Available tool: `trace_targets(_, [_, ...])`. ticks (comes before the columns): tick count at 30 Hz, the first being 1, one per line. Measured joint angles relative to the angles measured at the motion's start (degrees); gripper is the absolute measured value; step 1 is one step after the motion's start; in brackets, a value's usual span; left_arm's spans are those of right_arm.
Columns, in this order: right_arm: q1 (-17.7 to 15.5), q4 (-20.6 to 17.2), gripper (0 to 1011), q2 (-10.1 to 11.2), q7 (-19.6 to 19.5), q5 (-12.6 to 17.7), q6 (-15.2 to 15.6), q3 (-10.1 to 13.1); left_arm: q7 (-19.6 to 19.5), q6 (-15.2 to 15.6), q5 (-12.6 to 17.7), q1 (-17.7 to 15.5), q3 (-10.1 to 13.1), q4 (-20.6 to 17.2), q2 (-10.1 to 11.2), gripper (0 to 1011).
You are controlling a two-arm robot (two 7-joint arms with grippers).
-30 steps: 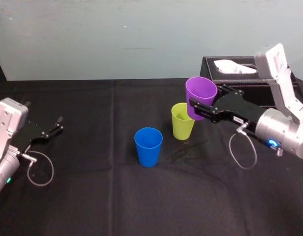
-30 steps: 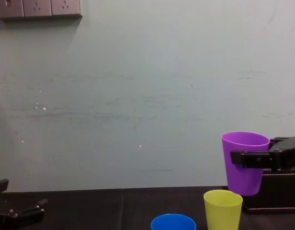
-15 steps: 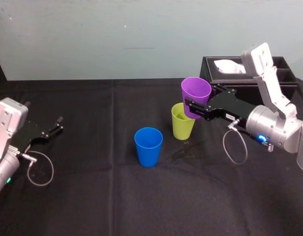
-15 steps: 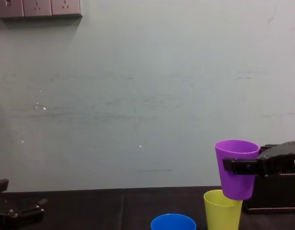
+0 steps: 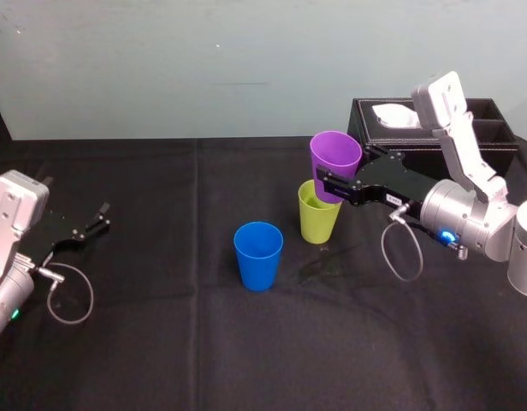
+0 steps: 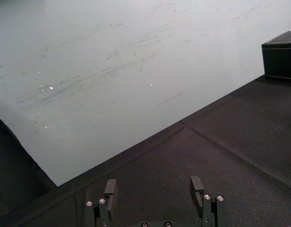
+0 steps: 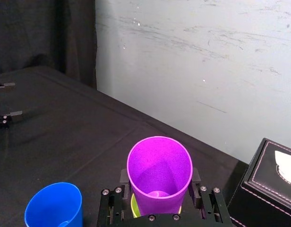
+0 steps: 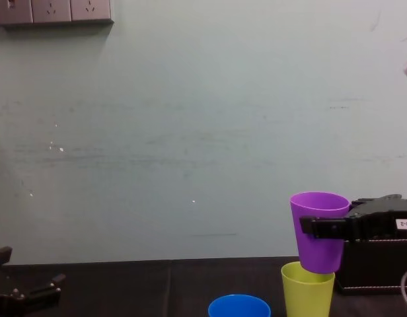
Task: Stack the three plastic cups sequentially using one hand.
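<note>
My right tool (image 5: 339,187) is clamped on the purple cup (image 5: 335,161), one finger on each side of its wall, cup upright. It hangs directly over the yellow-green cup (image 5: 317,218), base right at that cup's mouth. The blue cup (image 5: 258,254) stands on the counter (image 5: 161,342) at about 8 o'clock from the yellow-green one, apart from it. My left tool (image 5: 91,224) rests out at 9 o'clock, fingers spread, holding nothing.

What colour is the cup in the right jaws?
Purple. The purple cup shows best in the right wrist view.
</note>
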Motion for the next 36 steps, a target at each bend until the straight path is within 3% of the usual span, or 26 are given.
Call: trace_targets(36, [1.74, 5.50, 733, -2.79, 0.93, -2.09, -1.15, -1.08, 0.00, 0.00, 0.00, 0.00, 0.00, 0.00, 0.00, 1010])
